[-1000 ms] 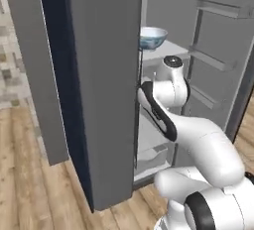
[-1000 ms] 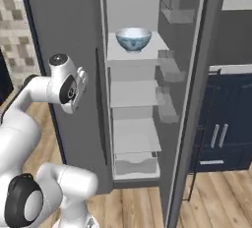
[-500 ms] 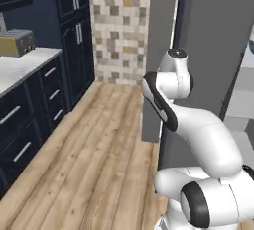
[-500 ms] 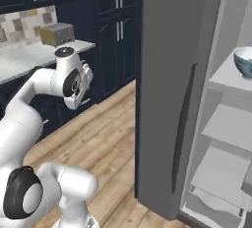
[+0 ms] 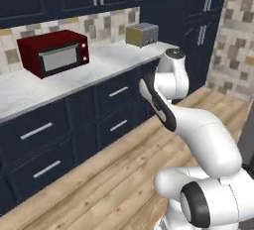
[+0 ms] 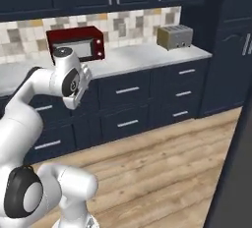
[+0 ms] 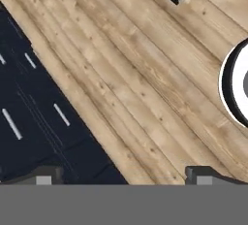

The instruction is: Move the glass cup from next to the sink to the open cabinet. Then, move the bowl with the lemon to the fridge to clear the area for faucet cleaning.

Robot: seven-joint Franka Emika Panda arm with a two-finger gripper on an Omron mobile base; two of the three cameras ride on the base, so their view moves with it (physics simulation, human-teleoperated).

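down at the bottom of the hand view the gripper (image 7: 123, 175) has its two dark tips spread wide apart with nothing between them, so it's released and empty. it looks down on the wood plank floor (image 7: 145, 83), with navy drawer fronts (image 7: 34, 117) off to one side. from the base views the white arm (image 5: 171, 83) is folded up over the floor, in front of a run of navy base cabinets (image 6: 147, 99). further back on the white marble counter (image 5: 74, 75) sit a red microwave (image 5: 54, 53) and a toaster (image 6: 174, 36), well apart. can't tell where the cup, bowl or lemon are from here.
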